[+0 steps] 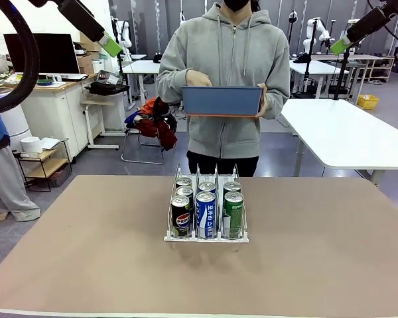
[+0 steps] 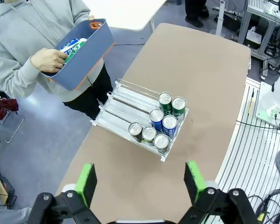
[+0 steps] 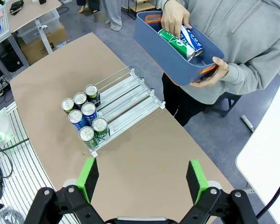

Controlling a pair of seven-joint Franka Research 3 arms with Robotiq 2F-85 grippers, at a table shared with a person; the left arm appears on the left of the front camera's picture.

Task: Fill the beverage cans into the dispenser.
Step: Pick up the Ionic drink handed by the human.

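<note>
Holding cans (image 2: 163, 126), the dispenser (image 2: 122, 108) stands well beyond the left claw (image 2: 140, 176).

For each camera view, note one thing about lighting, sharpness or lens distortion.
Front view: even room light, only a faint shadow under the dispenser, cans sharp. Left wrist view: wide-angle lens curves the floor grating beside the table. Right wrist view: the cans' silver tops glint.

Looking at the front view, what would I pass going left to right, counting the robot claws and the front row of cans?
left gripper → black can → blue can → green can → right gripper
</note>
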